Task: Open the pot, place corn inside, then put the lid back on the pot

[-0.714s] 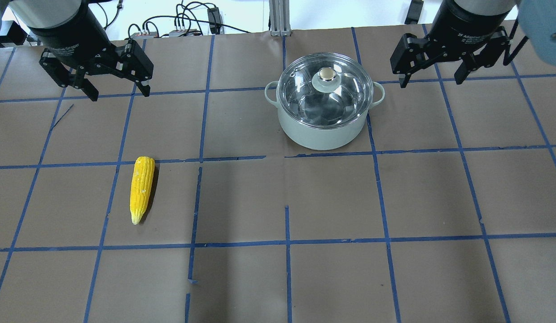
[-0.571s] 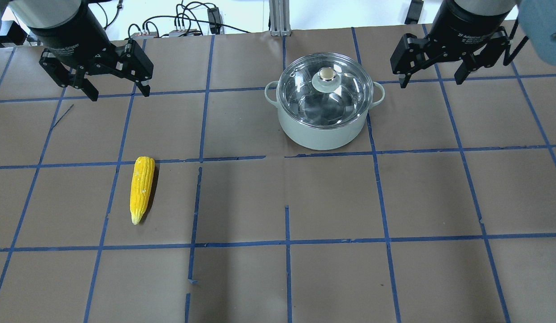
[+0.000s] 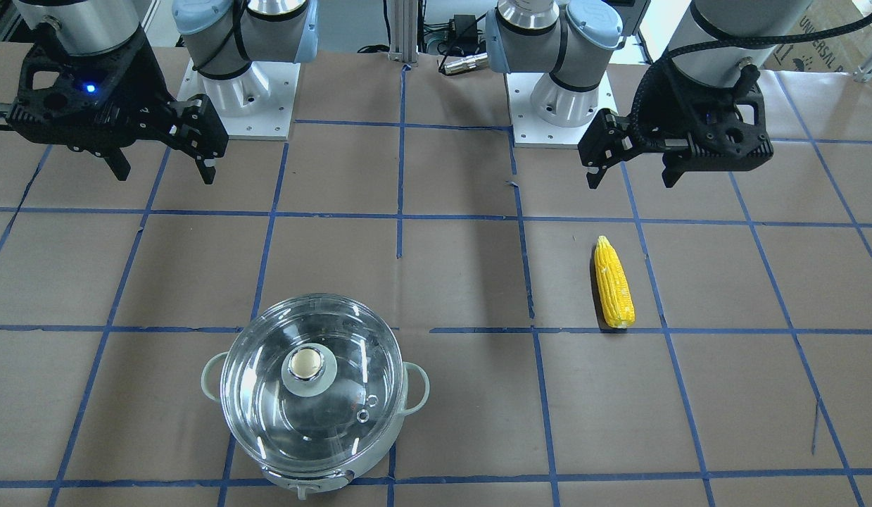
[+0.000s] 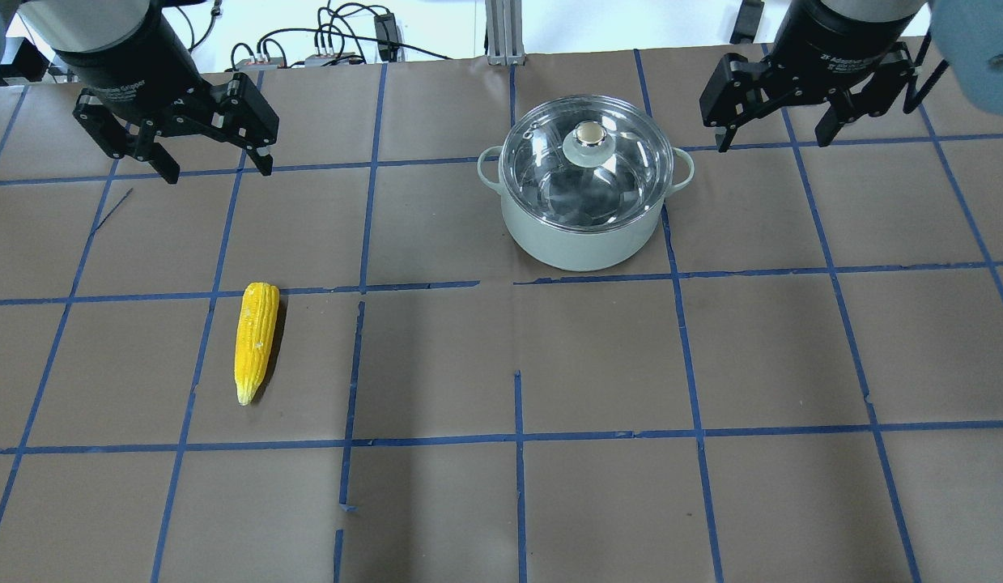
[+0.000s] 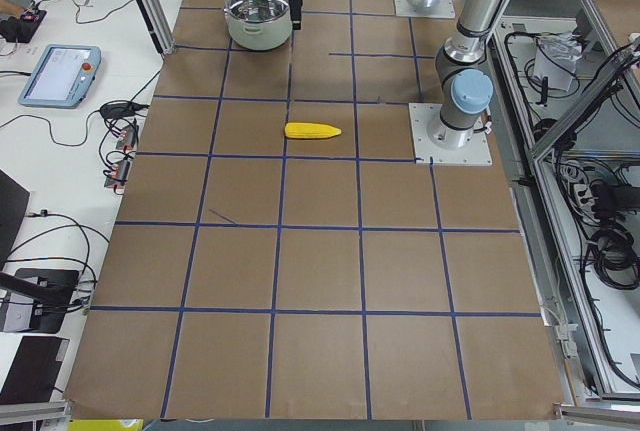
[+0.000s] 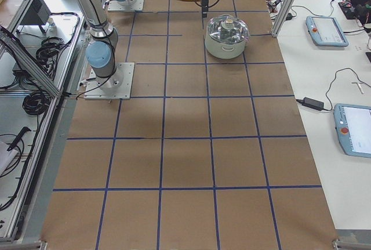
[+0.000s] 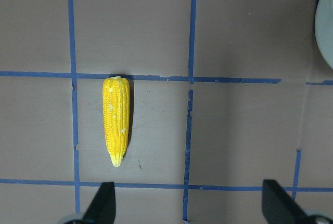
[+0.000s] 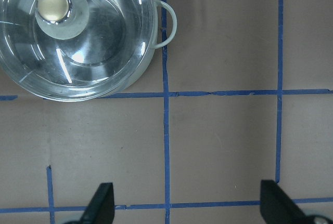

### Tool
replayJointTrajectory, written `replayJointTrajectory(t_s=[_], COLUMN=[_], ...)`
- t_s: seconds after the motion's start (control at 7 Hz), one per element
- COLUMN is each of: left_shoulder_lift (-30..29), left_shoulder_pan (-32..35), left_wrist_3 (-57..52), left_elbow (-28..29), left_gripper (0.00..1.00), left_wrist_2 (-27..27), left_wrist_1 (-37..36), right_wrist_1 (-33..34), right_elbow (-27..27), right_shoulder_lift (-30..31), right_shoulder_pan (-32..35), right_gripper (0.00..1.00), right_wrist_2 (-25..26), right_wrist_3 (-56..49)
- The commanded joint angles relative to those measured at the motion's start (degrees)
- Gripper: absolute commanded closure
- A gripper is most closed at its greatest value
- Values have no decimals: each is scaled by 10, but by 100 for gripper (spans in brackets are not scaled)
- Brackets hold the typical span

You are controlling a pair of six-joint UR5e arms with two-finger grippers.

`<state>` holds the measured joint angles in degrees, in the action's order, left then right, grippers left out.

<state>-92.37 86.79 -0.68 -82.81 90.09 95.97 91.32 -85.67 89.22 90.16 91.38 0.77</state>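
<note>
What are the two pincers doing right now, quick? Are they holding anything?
Left pincer: open, holding nothing.
Right pincer: open, holding nothing.

Brown-papered table (image 4: 598, 356) under even, soft light, gridded with blue tape lines (image 4: 517, 438)

The paper is scuffed and the tape torn in places; a white bench (image 6: 351, 198) runs along the table's far side, carrying grey-blue tablets (image 6: 327, 29), a black power brick (image 6: 306, 103) and loose leads; an aluminium post (image 4: 501, 28) rises at the far edge, with tangled black cables (image 4: 331, 32) to its left; behind the near side, metal rails (image 5: 575, 101) frame more coiled cables.
</note>
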Motion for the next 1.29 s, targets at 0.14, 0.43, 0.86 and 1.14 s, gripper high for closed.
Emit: replayJointTrajectory(t_s=[0.14,0.43,0.86,1.14], left_shoulder_lift=[1,3,3,3], left_shoulder_pan=[0,0,0,1], left_wrist_3=[1,2,2,1], left_elbow=[-1,-1,-1,-6], left_gripper=[0,0,0,0], left_wrist_2=[0,0,0,0], left_wrist_1=[0,0,0,0], right_wrist_1=[74,89,81,86], right_elbow=[4,46,168,165], right_shoulder_lift=[-51,-113,-226,-236], right_shoulder_pan=[37,38,79,79], right_gripper=[2,2,2,2], right_wrist_2=[-2,-18,-7,-6], right_wrist_3=[28,29,56,55])
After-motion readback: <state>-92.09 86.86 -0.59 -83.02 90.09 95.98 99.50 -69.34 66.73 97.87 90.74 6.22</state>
